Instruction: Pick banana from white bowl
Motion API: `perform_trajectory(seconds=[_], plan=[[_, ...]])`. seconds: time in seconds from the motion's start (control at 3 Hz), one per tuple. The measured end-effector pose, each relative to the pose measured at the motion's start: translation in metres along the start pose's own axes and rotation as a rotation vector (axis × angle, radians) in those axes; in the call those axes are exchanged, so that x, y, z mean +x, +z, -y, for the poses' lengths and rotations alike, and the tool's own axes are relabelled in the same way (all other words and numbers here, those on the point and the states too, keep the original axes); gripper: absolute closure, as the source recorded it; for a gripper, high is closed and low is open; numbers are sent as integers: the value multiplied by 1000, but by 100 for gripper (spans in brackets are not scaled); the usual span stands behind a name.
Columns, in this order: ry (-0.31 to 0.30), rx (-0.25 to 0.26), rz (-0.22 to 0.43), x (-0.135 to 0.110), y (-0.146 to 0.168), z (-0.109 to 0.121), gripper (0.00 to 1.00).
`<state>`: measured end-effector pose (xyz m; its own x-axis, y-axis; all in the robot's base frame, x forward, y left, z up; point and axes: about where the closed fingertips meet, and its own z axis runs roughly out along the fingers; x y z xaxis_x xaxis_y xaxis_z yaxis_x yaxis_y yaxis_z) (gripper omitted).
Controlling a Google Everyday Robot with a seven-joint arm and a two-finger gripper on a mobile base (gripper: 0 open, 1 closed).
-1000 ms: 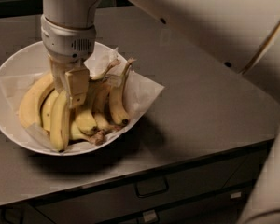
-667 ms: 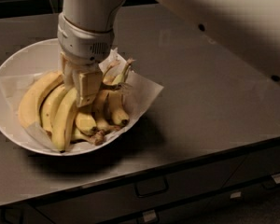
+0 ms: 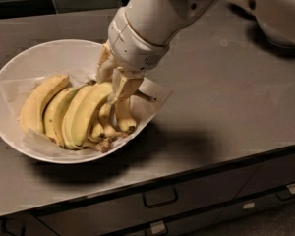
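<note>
The arm (image 3: 152, 18) has tilted over, its hand (image 3: 114, 80) low in the white bowl (image 3: 19, 73), pinching the banana (image 3: 88, 114) by its end.

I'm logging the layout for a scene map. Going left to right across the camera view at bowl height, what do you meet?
white bowl (left wall) → fat yellow banana → greenish banana → tool, down in the bowl at the bananas' upper ends → paper liner's corner → bare countertop.

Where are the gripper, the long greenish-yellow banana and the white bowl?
gripper (image 3: 109, 87): camera view, its lower end, over the bowl.
banana (image 3: 86, 113): camera view, middle of its greenish-yellow body.
white bowl (image 3: 49, 53): camera view, bare inner wall at back.
</note>
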<state>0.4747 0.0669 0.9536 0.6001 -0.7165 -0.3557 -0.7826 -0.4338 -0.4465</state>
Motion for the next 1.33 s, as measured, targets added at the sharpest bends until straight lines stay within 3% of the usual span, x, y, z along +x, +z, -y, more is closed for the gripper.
perform_trajectory(seconds=[0.33, 0.67, 1.33], plan=[[-6, 85, -7, 7, -20, 9, 100], [-26, 129, -27, 2, -39, 20, 100], [-112, 124, -34, -32, -62, 46, 100]])
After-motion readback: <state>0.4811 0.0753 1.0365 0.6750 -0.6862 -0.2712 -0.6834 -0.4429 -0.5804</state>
